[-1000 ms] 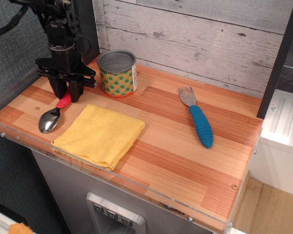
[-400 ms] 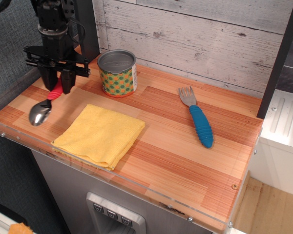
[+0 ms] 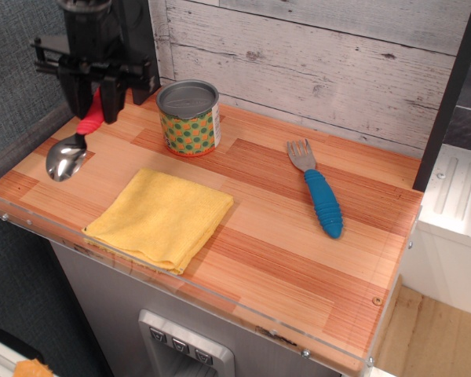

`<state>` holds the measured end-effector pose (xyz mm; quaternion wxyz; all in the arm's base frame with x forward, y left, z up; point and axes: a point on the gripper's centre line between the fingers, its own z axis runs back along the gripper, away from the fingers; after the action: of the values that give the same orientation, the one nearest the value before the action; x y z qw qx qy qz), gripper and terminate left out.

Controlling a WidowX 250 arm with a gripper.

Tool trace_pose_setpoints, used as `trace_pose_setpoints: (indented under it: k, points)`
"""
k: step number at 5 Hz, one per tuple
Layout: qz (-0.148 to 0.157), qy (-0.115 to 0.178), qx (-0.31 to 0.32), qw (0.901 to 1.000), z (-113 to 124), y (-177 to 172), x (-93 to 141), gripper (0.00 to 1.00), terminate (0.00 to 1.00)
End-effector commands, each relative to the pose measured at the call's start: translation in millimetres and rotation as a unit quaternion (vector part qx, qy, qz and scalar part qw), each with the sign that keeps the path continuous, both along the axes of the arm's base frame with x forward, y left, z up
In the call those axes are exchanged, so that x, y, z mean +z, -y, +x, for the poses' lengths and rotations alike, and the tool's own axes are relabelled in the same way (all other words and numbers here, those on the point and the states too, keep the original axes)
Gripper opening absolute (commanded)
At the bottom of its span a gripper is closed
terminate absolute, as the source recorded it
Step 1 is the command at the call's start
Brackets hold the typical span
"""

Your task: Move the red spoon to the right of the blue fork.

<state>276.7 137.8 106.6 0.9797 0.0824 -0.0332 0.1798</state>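
Now that the red spoon (image 3: 77, 141) has risen clear of the tabletop (image 3: 282, 228), fingers (image 3: 81, 98) clamping its handle, transfer past the blue fork (image 3: 317, 188) can begin.

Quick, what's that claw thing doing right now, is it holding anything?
Gripper: fingers closed on the red handle of the red spoon, which hangs above the table.

Pretty even, soft lighting all over; the table (image 3: 259, 236) is lit brightly with no harsh glare. A small bright reflection is caught in the spoon (image 3: 69, 151) bowl near the left edge, and a soft sheen on the can (image 3: 188, 118) lid near the back edge. Only faint, short shadows are cast under the fork (image 3: 318, 188) and cloth (image 3: 161, 218). Focus is decent throughout; the gripper (image 3: 98, 98) is left dark, with detail lost.
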Motion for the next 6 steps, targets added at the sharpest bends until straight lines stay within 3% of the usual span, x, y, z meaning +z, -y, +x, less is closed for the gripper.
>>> trace_pose_setpoints:
  k: [1, 4, 5, 6]
  points:
    - [-0.002, 0.049, -0.050, 0.9976, 6.8, 56.3, 34.0, 0.00, 0.00]
    - [-0.031, 0.071, -0.076, 0.9941, 21.0, 150.4, 22.3, 0.00, 0.00]
    - [-0.030, 0.081, -0.048, 0.9951, 26.3, 169.8, 11.7, 0.00, 0.00]
    - [-0.041, 0.090, -0.062, 0.9931, 26.5, 183.4, -1.3, 0.00, 0.00]
